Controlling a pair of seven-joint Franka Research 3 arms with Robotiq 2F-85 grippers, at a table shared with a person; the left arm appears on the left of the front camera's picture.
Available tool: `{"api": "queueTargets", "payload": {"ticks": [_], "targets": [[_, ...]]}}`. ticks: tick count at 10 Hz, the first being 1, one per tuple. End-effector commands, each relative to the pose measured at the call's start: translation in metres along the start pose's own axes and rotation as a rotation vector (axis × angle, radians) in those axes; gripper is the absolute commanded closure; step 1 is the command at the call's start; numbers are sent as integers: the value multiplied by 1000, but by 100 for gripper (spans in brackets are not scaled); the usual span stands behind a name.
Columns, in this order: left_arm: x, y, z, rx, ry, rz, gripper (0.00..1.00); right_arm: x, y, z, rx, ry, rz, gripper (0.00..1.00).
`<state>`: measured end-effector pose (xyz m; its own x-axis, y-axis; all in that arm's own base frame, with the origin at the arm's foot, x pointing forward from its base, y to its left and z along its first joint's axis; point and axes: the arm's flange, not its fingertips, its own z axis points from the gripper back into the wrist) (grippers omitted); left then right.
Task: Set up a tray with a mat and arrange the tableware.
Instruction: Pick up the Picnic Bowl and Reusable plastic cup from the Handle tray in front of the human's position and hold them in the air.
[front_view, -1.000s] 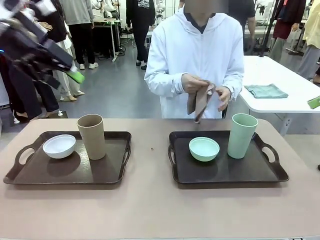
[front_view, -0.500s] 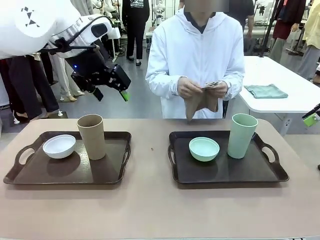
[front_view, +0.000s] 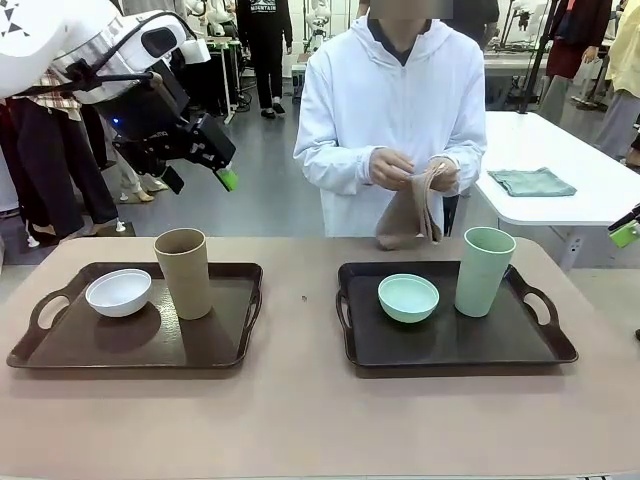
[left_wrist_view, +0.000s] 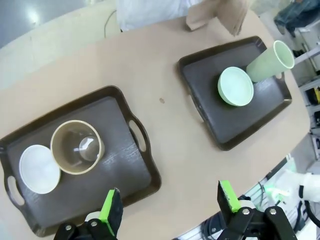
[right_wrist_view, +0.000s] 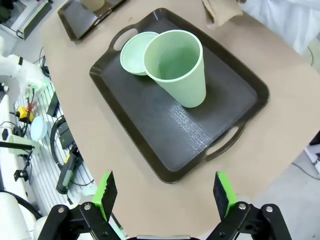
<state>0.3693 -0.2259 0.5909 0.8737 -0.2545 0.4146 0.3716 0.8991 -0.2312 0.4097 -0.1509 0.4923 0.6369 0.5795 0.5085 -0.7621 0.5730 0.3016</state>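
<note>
On the left tray (front_view: 215, 340), the tall tan-brown cup (front_view: 183, 272) stands upright, its long axis vertical and its mouth open to the ceiling. The small white bowl (front_view: 118, 292) sits just beside it at nine o'clock. On the right tray (front_view: 500, 340) the small mint-green bowl (front_view: 408, 297) lies at nine o'clock of the upright tall mint-green cup (front_view: 484, 271), near but apart. At twelve o'clock of that bowl, past the far table edge, a person (front_view: 395, 90) holds a tan cloth (front_view: 405, 215), likely the mat, clear of both trays.

The left gripper (front_view: 200, 178) hangs above and beyond the left tray, jaws spread wide and empty. The tan-brown cup lies at six o'clock below it; in the left wrist view the cup's mouth shows at ten o'clock of the fingers. The right gripper (right_wrist_view: 165, 192), jaws likewise apart and empty, looks down on the mint-green cup at twelve o'clock. Each arm seems nearer its own tray's cup, so a mostly downward reach should serve.
</note>
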Motion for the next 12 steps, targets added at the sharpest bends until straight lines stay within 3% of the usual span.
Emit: {"api": "queueTargets", "payload": {"ticks": [1, 3, 6, 8, 12], "targets": [[1, 1, 0, 1, 0, 2, 0, 10, -36, -20, 57, -107, 220, 0], [32, -28, 2, 17, -8, -37, 0, 10, -71, -41, 89, -241, 377, 0], [64, -52, -20, 27, 17, -14, 0, 7, -94, -56, 45, -328, 514, 0], [79, -66, -50, 28, 64, 14, 0, 7, -101, -69, 138, -238, 614, 0], [102, -97, -110, 55, 86, 52, 0, 24, -101, -96, 209, -228, 651, 0]]}}
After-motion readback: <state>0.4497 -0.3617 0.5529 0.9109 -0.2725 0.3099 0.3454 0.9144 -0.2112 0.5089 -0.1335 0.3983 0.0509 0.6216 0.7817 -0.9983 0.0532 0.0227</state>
